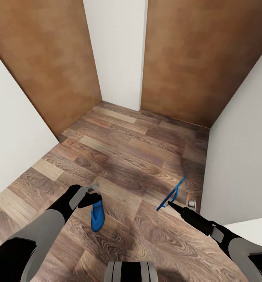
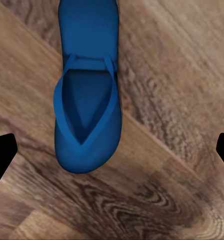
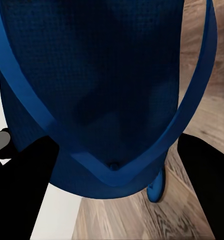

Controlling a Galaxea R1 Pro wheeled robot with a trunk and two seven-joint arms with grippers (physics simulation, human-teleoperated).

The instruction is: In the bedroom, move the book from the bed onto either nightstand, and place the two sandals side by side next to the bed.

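Two thin bright-blue sandals [image 1: 96, 216]

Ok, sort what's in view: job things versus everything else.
Job things:
- sandal under the left gripper
- sandal clamped by the right gripper

Everything else:
- wood-plank floor
- white walls
- brown panels

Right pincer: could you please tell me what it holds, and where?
The right pincer holds a sandal at its toe end, by the strap.
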